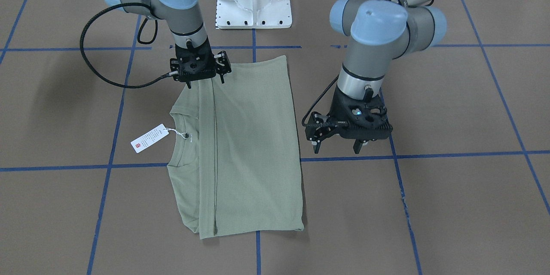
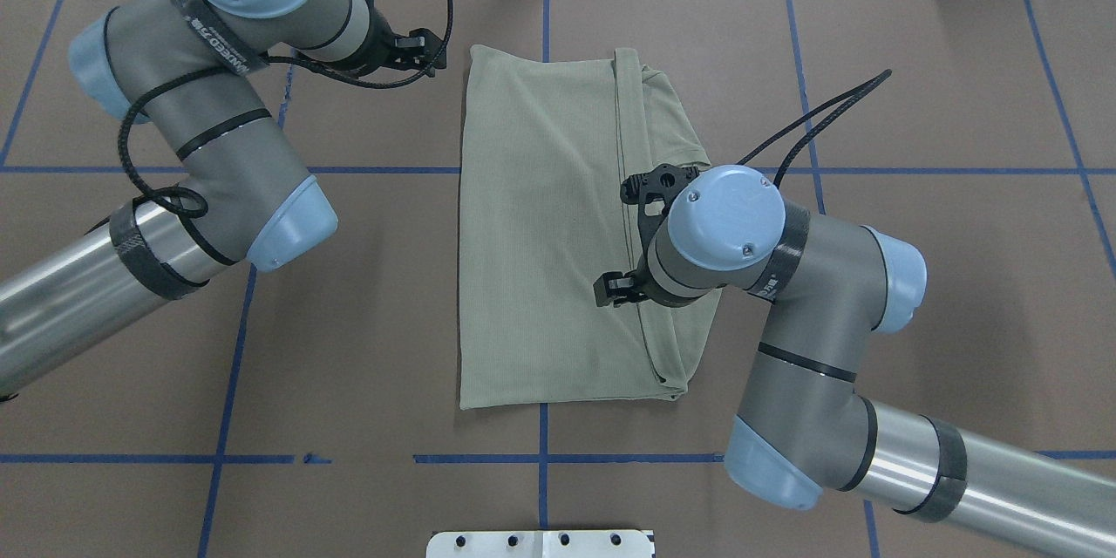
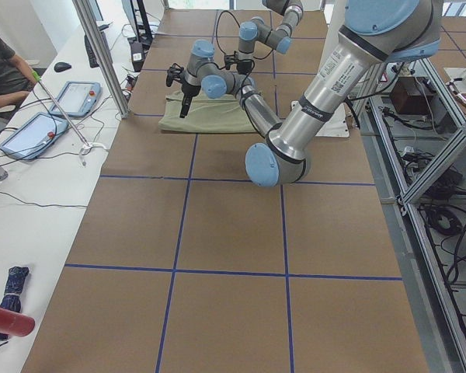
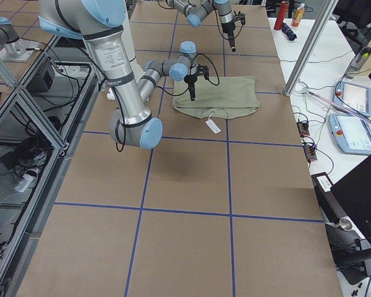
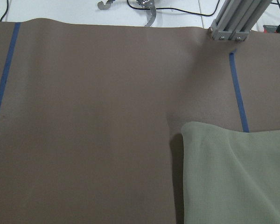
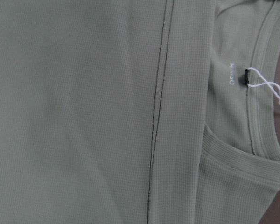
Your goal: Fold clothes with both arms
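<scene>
Table (image 1: 429, 206): overhead hides shirt (image 1: 253, 137) hang tag (image 1: 149, 138); left end effector (image 1: 337, 149), right end effector (image 1: 206, 82) released.

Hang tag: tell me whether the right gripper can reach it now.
Likely yes: the hang tag lies uncovered on the table beside the collar, with the open right gripper nearby over the shirt.
</scene>
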`<state>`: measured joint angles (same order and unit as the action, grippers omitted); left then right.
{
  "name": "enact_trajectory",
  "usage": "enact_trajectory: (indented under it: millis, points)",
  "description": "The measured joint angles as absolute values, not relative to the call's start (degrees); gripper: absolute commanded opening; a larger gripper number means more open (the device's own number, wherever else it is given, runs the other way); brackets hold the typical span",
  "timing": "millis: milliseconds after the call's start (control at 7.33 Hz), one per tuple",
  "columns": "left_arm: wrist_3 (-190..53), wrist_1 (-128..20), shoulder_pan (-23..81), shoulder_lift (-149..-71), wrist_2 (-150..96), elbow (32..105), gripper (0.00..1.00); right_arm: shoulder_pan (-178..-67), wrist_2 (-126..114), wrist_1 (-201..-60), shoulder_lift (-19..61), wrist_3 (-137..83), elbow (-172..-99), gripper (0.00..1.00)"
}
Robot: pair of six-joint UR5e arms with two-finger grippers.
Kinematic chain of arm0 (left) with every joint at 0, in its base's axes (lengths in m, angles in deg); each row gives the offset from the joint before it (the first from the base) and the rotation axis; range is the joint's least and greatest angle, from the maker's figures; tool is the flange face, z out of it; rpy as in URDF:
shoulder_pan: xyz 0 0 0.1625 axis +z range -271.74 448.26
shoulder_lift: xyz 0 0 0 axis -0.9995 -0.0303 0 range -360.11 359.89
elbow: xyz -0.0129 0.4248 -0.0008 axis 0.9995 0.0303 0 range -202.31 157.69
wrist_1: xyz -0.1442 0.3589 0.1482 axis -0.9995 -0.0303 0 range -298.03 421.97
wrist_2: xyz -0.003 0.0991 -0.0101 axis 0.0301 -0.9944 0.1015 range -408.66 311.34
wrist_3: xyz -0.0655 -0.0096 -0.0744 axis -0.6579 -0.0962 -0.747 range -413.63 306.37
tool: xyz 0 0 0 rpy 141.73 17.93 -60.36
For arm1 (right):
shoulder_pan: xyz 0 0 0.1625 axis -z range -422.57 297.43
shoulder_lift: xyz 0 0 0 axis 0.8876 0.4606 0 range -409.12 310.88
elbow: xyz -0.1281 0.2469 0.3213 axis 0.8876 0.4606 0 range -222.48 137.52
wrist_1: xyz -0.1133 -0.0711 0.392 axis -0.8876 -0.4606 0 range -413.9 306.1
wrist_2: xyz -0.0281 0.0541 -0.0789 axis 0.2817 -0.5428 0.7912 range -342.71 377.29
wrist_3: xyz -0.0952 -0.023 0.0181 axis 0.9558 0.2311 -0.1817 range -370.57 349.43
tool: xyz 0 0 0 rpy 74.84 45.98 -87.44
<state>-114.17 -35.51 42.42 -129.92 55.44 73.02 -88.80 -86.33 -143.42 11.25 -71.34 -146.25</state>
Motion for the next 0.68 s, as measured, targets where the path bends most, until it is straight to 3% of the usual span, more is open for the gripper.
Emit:
enact_trajectory:
  millis: [682]
  points:
    - [-114.75, -32.78, 43.53, -129.49, 56.36, 75.99, 1.0, -86.09, -86.24, -143.88, 12.85, -69.02, -143.66, 1.0]
